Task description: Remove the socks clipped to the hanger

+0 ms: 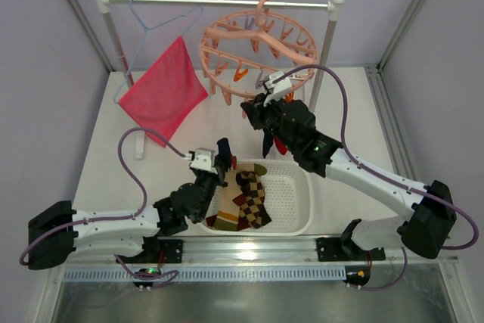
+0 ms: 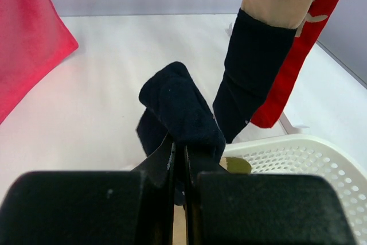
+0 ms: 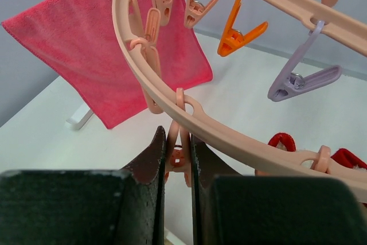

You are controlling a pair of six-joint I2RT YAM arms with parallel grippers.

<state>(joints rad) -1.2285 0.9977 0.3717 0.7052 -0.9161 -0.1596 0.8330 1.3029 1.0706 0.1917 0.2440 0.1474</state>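
The salmon-pink ring hanger hangs from the rail at the back. My right gripper is below its near rim and is shut on a salmon clip that dangles from the ring. A navy-and-tan sock and a red sock still hang beside it; red sock tops show under the ring. My left gripper is shut on a navy sock over the basket's left end. Brown argyle socks lie in the white basket.
A pink-red cloth hangs from a light-blue wire hanger at the back left. The rail's white posts stand on both sides. Orange and lilac clips dangle empty from the ring.
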